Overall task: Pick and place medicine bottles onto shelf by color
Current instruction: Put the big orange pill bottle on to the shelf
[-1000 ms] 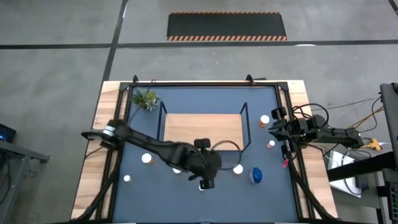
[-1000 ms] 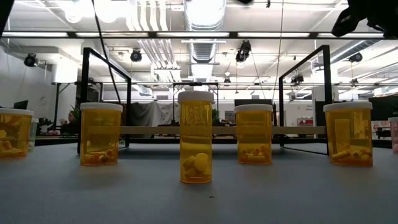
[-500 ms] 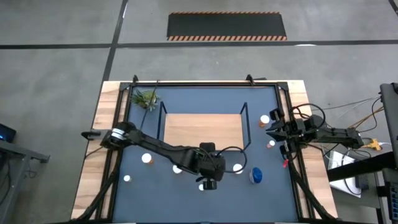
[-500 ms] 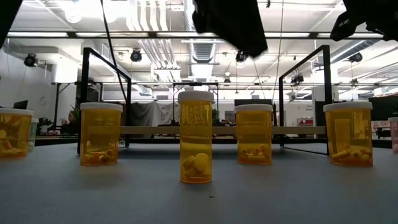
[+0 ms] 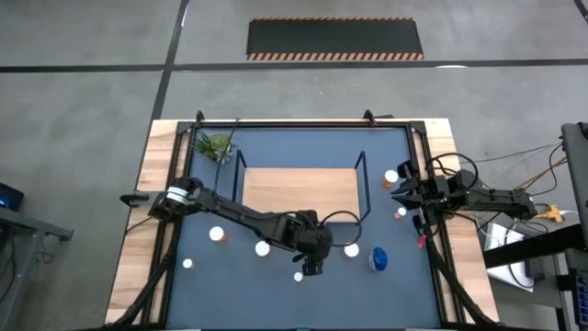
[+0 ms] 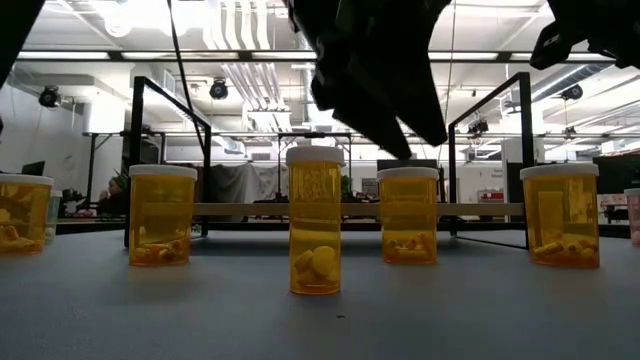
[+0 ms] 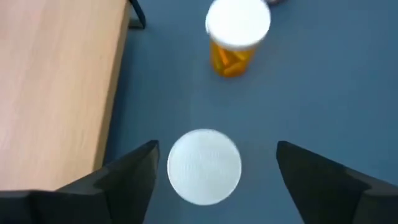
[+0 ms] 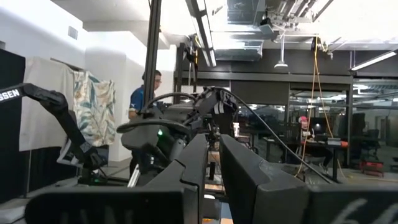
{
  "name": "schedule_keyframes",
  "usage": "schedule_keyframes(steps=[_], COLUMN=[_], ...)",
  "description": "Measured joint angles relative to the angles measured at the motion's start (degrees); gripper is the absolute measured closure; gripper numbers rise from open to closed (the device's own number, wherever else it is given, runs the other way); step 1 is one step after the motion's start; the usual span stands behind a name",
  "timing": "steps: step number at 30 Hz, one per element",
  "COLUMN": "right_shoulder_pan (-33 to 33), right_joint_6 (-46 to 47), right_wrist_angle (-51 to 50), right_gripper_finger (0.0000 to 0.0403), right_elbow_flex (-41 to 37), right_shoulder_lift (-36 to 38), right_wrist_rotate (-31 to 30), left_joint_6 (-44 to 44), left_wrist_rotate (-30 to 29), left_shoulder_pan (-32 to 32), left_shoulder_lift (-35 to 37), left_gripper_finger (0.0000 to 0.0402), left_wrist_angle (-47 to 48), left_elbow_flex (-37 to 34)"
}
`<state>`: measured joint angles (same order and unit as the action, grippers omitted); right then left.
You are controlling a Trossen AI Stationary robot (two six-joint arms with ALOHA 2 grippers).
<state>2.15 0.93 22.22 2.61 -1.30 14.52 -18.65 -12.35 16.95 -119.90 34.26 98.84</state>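
– Checking the pick from the left side first: where does the left gripper (image 7: 216,149) stand?

– Above the dark-blue rubber mat (image 5: 276,294), in front of the rectangular light-wood shelf (image 5: 299,191) with black wire ends. Its fingers (image 7: 134,168) are spread wide and hold nothing. The target, a small round orange medicine bottle (image 6: 315,225) with a white cap (image 7: 204,166), stands upright on the mat, and in the left wrist view its cap lies between the two fingers.

– Is the alignment good enough to descend?

– Nearly, in my judgement. The cap sits closer to one finger than to the other. Centre the gripper over the cap first, then lower straight down until the pads flank the orange body below the cap. Close slowly: a light round bottle may tip or roll if one finger touches first.

– Any clearance concerns?

– A second orange bottle (image 7: 236,34) stands beyond the target, well apart from it. The shelf edge is near; lift vertically before traversing.

– And to the right?

– The right gripper (image 5: 409,193) waits at the mat's right edge, fingers drawn nearly together, empty.
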Motion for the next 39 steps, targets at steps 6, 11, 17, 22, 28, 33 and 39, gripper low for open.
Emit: schedule_keyframes(steps=[6, 11, 17, 22, 28, 33, 39], right_shoulder_pan=[0.0, 0.0, 0.0, 0.0, 0.0, 0.0, 0.0], right_joint_6=[0.0, -0.1, -0.8, -0.9, -0.9, -0.9, -0.9], right_wrist_angle=[0.0, 0.0, -0.6, -0.6, -1.0, -0.9, -1.0], right_gripper_finger=[0.0365, 0.0365, 0.0365, 0.0365, 0.0365, 0.0365, 0.0365], right_elbow_flex=[0.0, 0.0, 0.0, 0.0, 0.0, 0.0, 0.0], right_shoulder_lift=[0.0, 0.0, 0.0, 0.0, 0.0, 0.0, 0.0], right_wrist_rotate=[0.0, 0.0, 0.0, 0.0, 0.0, 0.0, 0.0], left_joint_6=[-0.5, -0.5, -0.6, -0.7, -2.9, -3.0, -3.1], left_wrist_rotate=[0.1, 0.1, 0.1, 0.8, 2.0, 2.1, 2.1], left_shoulder_pan=[-0.3, -0.4, -0.5, -0.5, -0.7, -0.7, -0.7], left_shoulder_lift=[0.0, 0.0, 0.0, 0.0, 0.0, 0.0, 0.0], left_gripper_finger=[0.0094, 0.0094, 0.0110, 0.0126, 0.0128, 0.0129, 0.0166], left_wrist_angle=[-1.1, -2.2, -2.5, -7.9, -8.6, -8.3, -8.3], left_elbow_flex=[-2.2, -2.8, -3.4, -6.5, -7.2, -7.2, -7.2])
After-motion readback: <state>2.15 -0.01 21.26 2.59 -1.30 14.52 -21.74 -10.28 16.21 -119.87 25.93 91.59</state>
